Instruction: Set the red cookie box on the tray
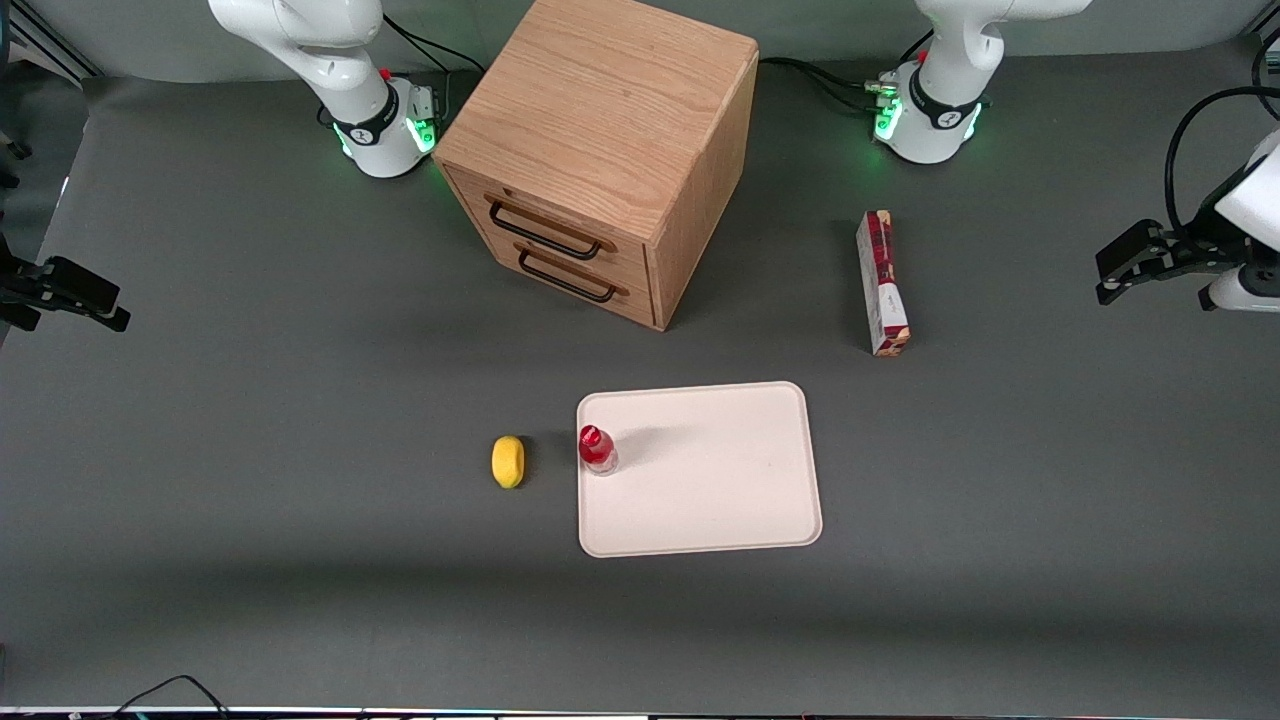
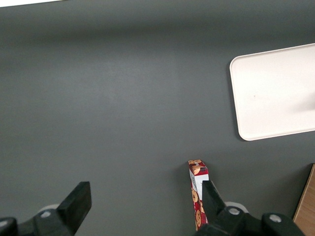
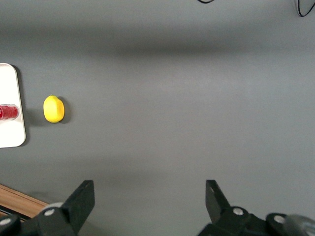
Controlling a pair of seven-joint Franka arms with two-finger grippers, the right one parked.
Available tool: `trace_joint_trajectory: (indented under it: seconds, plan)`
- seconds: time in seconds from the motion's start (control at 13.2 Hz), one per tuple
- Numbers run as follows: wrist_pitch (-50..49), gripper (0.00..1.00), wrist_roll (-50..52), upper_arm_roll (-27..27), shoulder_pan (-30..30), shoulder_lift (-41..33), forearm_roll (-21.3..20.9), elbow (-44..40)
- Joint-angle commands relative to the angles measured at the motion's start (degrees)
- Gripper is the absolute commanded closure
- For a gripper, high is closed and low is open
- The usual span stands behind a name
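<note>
Fingers spread wide and empty, the gripper hangs high, well to the right of the red cookie box: light, crushable cardboard, probably best pinched gently mid-length across its thin sides for the tray.

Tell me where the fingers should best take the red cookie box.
Probably from above, across the thin sides near mid-length: the red cookie box stands on a long narrow edge, clear of the tray. The open gripper hangs toward the working arm's end.
</note>
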State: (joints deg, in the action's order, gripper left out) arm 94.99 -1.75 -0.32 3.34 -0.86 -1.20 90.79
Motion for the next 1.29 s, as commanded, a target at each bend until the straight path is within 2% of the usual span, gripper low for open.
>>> trace_joint_trajectory:
  seconds: [0.0, 1.22]
  plan:
    - [-1.39, 0.0, 0.26, 0.23, 0.53, 0.42, -0.21, -1.23]
    - [-2.79, 0.0, 0.26, 0.23, 0.61, 0.42, -0.12, -1.32]
